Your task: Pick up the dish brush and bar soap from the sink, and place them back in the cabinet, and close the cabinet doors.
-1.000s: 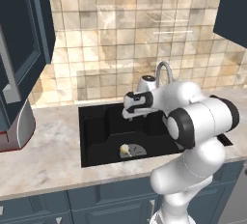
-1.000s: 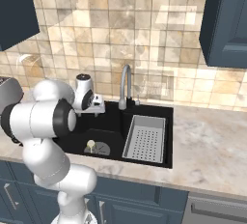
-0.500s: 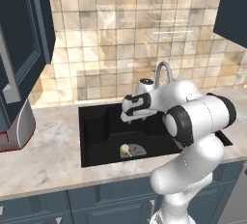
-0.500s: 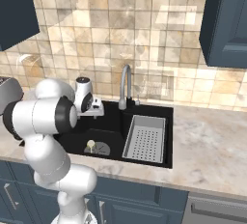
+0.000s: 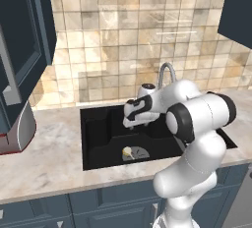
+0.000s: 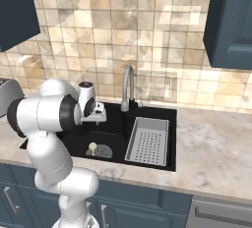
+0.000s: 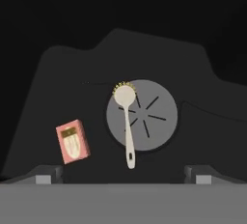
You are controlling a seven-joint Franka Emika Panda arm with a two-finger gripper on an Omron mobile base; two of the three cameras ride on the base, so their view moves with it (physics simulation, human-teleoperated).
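Note:
The dish brush [image 7: 127,130] lies across the round grey drain [image 7: 154,117] on the floor of the black sink [image 7: 72,73], its cream head pointing away from me. The reddish bar soap [image 7: 73,141] lies flat just left of it, apart from the brush. My gripper [image 7: 123,174] hangs open above both, its fingertips [image 7: 46,174] wide apart and nothing between them. From the base it hovers over the sink [image 5: 98,128] at rim height [image 5: 131,119], with the brush [image 5: 127,151] below it. One of the cabinet doors [image 5: 27,40] stands open at the upper left.
A curved metal faucet [image 6: 128,87] rises behind the basin. A grey perforated rack [image 6: 147,141] fills the sink's right half. The red-and-silver toaster [image 5: 17,133] stands on the beige counter [image 5: 49,168] at the left. Another blue-grey wall cabinet [image 6: 231,20] hangs at the right.
The gripper has dropped a little lower over the sink and shifted slightly left, still open. Brush and soap have not moved.

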